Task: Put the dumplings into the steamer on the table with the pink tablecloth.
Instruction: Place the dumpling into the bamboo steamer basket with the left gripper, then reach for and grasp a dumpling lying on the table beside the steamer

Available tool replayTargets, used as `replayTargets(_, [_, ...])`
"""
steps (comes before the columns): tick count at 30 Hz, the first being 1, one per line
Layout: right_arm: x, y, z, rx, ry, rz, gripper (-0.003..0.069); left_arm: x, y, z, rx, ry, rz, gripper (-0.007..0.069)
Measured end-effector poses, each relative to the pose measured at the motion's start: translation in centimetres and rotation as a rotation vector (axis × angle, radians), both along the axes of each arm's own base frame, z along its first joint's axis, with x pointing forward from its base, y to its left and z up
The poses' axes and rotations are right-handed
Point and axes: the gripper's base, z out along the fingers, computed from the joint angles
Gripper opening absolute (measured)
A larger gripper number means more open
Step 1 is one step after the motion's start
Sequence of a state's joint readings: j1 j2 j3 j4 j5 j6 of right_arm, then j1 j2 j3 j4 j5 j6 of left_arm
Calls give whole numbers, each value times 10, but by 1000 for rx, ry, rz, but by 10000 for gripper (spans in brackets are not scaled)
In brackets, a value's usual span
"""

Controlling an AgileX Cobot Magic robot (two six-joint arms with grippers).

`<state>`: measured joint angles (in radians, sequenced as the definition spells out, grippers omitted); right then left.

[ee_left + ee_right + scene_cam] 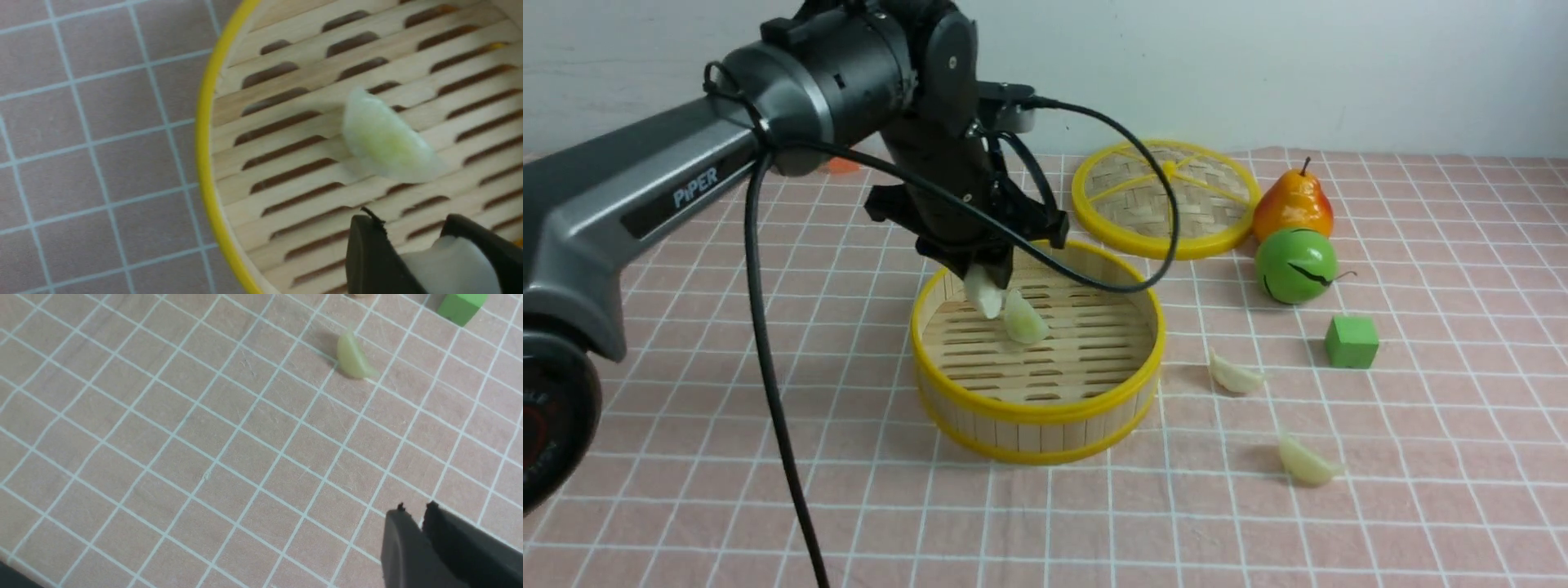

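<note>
the left hand (990,273) pinches a dumpling (983,292) over the steamer (1036,412), likely so it can drop beside the one inside. the right hand (412,522) looks nearly closed, maybe empty.

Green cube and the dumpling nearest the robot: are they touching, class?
Apart. The front view shows pink tablecloth between the green cube and that dumpling.

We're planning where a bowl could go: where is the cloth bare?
Bare cloth lies left of the steamer and in front of it. Crowded: right of it, with two dumplings, cube and green fruit.
</note>
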<state>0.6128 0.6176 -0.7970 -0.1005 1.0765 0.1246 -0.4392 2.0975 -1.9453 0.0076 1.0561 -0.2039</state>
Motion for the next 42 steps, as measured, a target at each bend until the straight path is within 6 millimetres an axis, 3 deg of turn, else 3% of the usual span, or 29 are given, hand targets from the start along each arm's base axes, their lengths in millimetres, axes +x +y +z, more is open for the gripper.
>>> replayTargets(10, [1,4,2,53,-15,13,84,25,1,-65,25,73,26,206])
replayTargets(15, [0,4,2,61,-5,2,84,27,1,-73,38,70,24,237])
replayTargets(20, [6,5,0,27,11,-17,84,28,2,-66,47,65,23,386])
replayTargets(22, [13,7,1,-13,17,-33,84,27,3,-52,54,67,24,444])
replayTargets(24, [30,12,4,-97,23,-61,84,21,6,-7,41,24,27,484])
replayTargets(25, [32,12,6,-101,21,-62,84,20,6,-4,41,25,27,485])
replayTargets(26, [47,18,8,-160,30,-72,83,11,11,34,18,-27,31,489])
replayTargets(27, [57,24,10,-188,38,-74,76,3,14,55,-1,-59,31,483])
replayTargets(28, [58,24,11,-187,32,-76,73,0,15,63,-8,-73,31,479])
replayTargets(30, [87,36,10,-218,76,-104,16,-25,24,113,-63,-156,30,426])
replayTargets(31, [94,39,10,-211,82,-115,-3,-33,28,126,-76,-179,30,400])
replayTargets(32, [99,40,8,-209,94,-122,-6,-33,28,126,-76,-180,30,400])
replayTargets(33, [117,43,6,-186,127,-144,-19,-50,35,152,-103,-231,29,328])
replayTargets(37, [152,47,2,-110,226,-80,-20,-87,51,186,-132,-294,29,146])
replayTargets(39, [159,49,2,-99,242,-24,-20,-98,56,193,-138,-305,29,99])
replayTargets(40, [170,54,1,-71,271,65,-20,-116,64,194,-130,-294,28,20])
replayTargets(42, [179,60,-1,-61,294,143,-20,-137,73,191,-119,-272,27,-14])
